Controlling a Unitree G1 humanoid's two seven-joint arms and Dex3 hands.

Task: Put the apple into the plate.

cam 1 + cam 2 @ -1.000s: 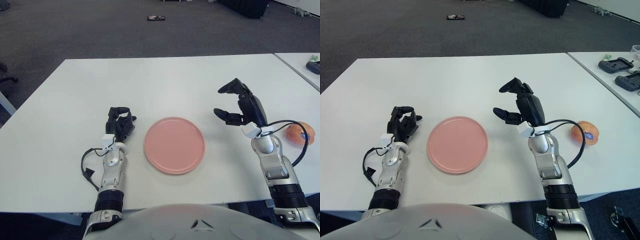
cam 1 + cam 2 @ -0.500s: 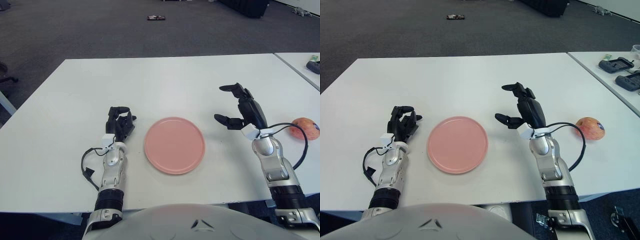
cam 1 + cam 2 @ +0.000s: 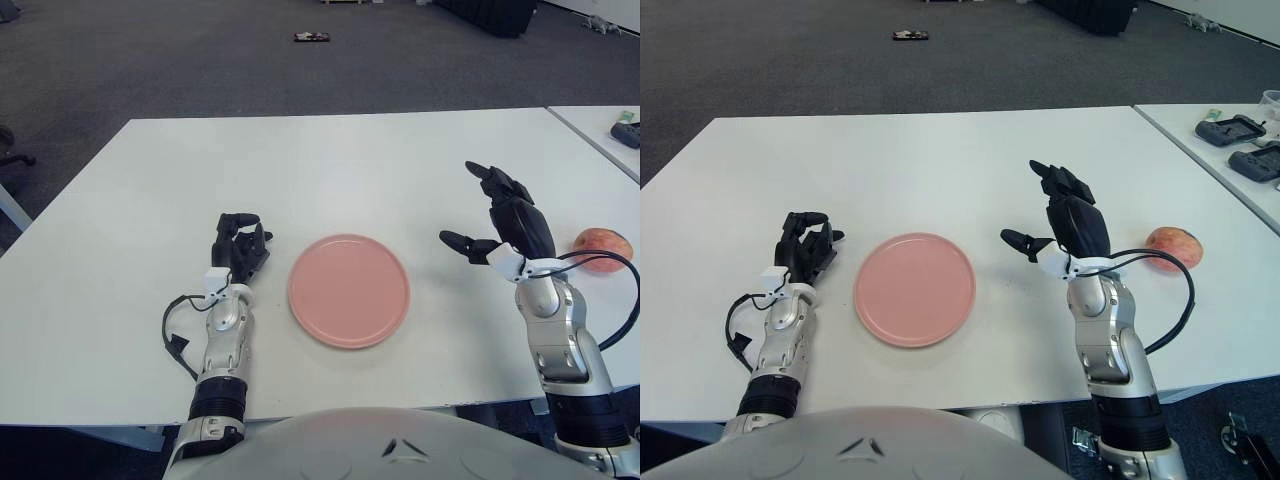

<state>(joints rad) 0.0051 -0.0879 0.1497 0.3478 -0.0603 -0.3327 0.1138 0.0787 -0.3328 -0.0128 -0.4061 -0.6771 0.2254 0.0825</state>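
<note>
A reddish-orange apple lies on the white table near its right edge. A round pink plate sits near the table's front, with nothing on it. My right hand is raised between plate and apple, fingers spread and holding nothing, a short way left of the apple. My left hand shows just left of the plate, fingers curled, holding nothing.
A second white table at the right carries dark devices. A small dark object lies on the grey carpet beyond the table. A black cable loops beside my left forearm.
My right hand has moved right toward the apple and spread its fingers wider. The apple, in view beside the wrist before, is still partly crossed by the hand's cable. The left hand and plate have not moved.
</note>
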